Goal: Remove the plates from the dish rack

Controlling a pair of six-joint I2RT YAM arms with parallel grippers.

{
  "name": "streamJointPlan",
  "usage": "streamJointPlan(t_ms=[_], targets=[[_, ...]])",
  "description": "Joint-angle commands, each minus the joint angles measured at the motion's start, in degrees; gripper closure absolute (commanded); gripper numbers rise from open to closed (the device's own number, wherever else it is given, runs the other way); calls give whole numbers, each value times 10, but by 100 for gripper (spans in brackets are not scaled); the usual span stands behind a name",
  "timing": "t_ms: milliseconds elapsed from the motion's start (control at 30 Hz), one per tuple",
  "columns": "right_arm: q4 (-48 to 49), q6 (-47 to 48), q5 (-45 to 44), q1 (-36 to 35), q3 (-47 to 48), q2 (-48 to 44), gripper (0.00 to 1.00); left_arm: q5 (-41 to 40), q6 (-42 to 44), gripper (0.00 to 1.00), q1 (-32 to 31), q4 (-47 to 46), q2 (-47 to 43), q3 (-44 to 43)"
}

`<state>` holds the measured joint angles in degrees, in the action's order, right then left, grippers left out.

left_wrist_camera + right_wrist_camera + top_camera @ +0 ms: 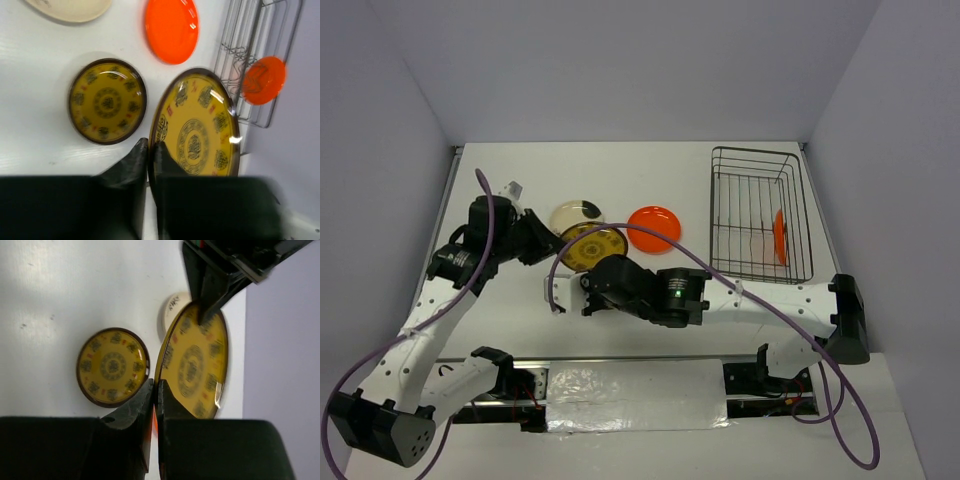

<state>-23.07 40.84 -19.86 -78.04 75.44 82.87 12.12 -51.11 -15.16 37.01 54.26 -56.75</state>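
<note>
The white tabletop (620, 170) carries everything, and the rectangular dark wire dish rack (750, 150) stands at its far right, well apart from the plates laid out on the left. One round orange-red plate (779, 237) stands on edge inside the rack, propped by the wires. Judged from that, the unloading is well along but not finished.

Both arms meet left of centre. The right gripper (155, 387) has its jaws clamped on one rim of a round amber-yellow plate with a dark patterned rim (192, 362), holding it on edge above the tabletop. The left gripper (149, 147) has its jaws drawn narrow with the opposite rim of the same plate between them, gripping it as far as the wrist views show. Two grips on one plate read as a handover, probably because the rack lies in the right arm's reach and the laying-out spot in the left's.

Lying flat are a second amber-yellow patterned plate (107, 101), near the held one, a flat orange-red plate (654, 228) and a cream plate with a dark spot (577, 213). They sit close together, likely so each can be set down without knocking another.

The amber plates bear rings of dark motifs with a few red marks, too small to read. A dark scribble on the cream plate is illegible, and no brand shows
</note>
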Motion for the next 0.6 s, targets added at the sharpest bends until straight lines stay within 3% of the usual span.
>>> streamJointPlan(t_ms=[0,100,167,200,233,300,367,400,533,567], targets=[[61,-5,6,-4,2,-21,100,12,10,100,-1,-44,-5,14],[99,-23,18,-4,-35,-24,99,12,10,100,-1,-66,-4,31],[156,-51,10,-3,-71,-39,69,9,11,100,-1,-103,-9,62],[178,-64,-3,-1,-118,-48,43,5,8,100,-1,-119,-12,77],[219,-94,-11,2,-144,-73,1,4,8,100,0,-154,-18,108],[254,-135,-38,9,-213,-108,0,-1,3,100,0,-196,-25,141],[270,-257,-101,24,-245,-168,0,-5,-1,100,-1,-247,-32,193],[246,-311,-136,38,-250,-186,0,-7,-10,100,-1,-289,-31,208],[155,-526,-111,139,-269,-312,0,-13,-14,100,-2,-364,10,252],[105,-561,-101,197,-267,-331,0,-10,-15,100,-4,-385,22,255]])
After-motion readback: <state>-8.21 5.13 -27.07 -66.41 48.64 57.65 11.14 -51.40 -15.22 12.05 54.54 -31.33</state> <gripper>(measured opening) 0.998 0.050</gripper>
